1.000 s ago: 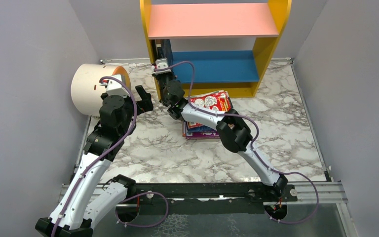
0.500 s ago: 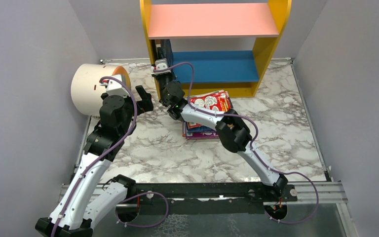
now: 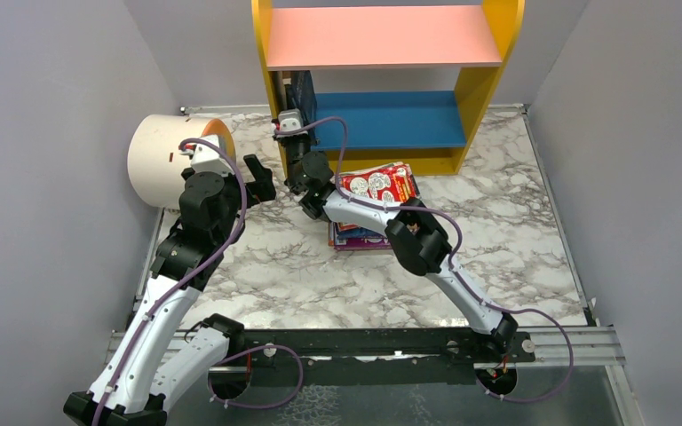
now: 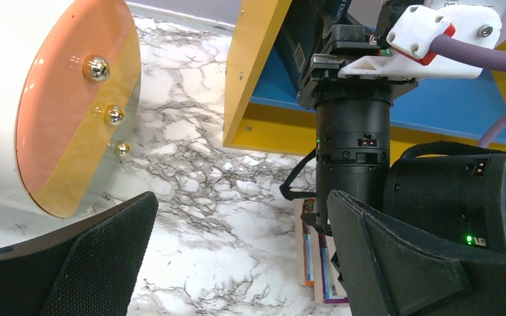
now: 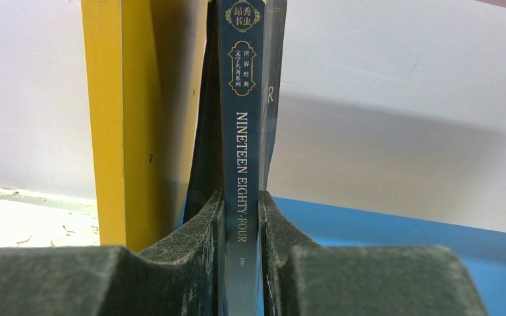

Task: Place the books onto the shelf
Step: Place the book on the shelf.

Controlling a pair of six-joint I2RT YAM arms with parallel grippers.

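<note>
My right gripper [image 5: 240, 197] is shut on the spine of a dark blue book [image 5: 240, 118] titled "Nineteen Eighty-Four". The book [image 3: 302, 89] stands upright at the left end of the shelf's blue lower board [image 3: 391, 120], close to the yellow side panel [image 5: 109, 118]. Under my right arm, the other books [image 3: 377, 182] lie stacked on the marble table, a red cover on top. Their edges [image 4: 313, 257] show in the left wrist view. My left gripper [image 4: 240, 204] hangs open and empty above the table, left of the stack.
A cream cylinder [image 3: 164, 160] with an orange end lies at the table's left, right beside my left wrist. The pink upper board [image 3: 382, 35] overhangs the blue one. Grey walls close in both sides. My right arm [image 4: 356, 131] stands just ahead of the left gripper.
My right gripper has edged slightly back, away from the shelf, with the blue book still in it. The left arm has not moved.
</note>
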